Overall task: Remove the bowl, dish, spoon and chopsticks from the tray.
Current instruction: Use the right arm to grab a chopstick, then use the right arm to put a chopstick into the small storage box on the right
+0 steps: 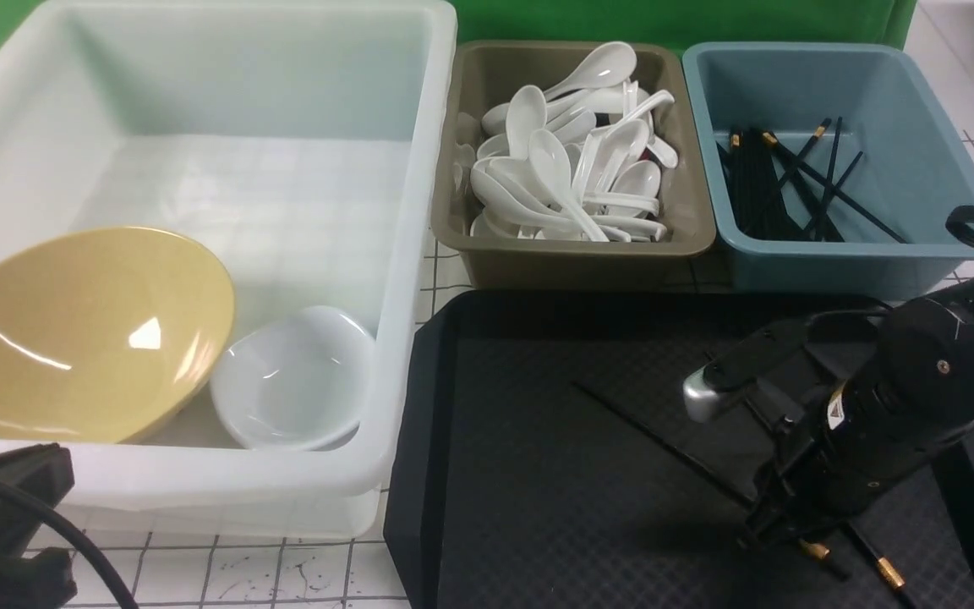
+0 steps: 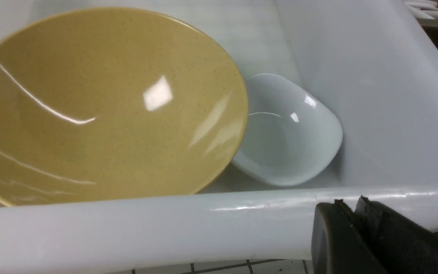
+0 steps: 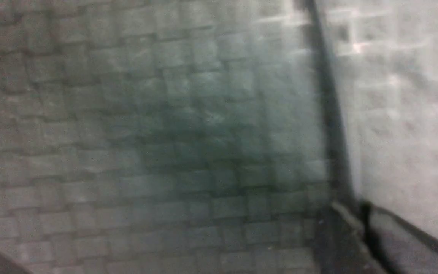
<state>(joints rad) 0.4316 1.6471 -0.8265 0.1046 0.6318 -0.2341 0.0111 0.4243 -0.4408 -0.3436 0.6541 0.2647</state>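
Black chopsticks (image 1: 656, 440) — flat on tray (image 1: 495, 474), long axis diagonal, gold-banded ends nearest; right gripper (image 1: 783, 529) planted over that end (left arm (image 1: 5, 491) well apart). Jaw closure cannot be told — fingertips hidden.

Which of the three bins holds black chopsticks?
The blue bin, rightmost; the olive bin holds white spoons, the white tub the yellow bowl and white dish.

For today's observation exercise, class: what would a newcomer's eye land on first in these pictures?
The glossy yellow bowl, tilted in the white tub at the left beside the white dish. Then the right gripper, down on the chopsticks on the black tray at the right.
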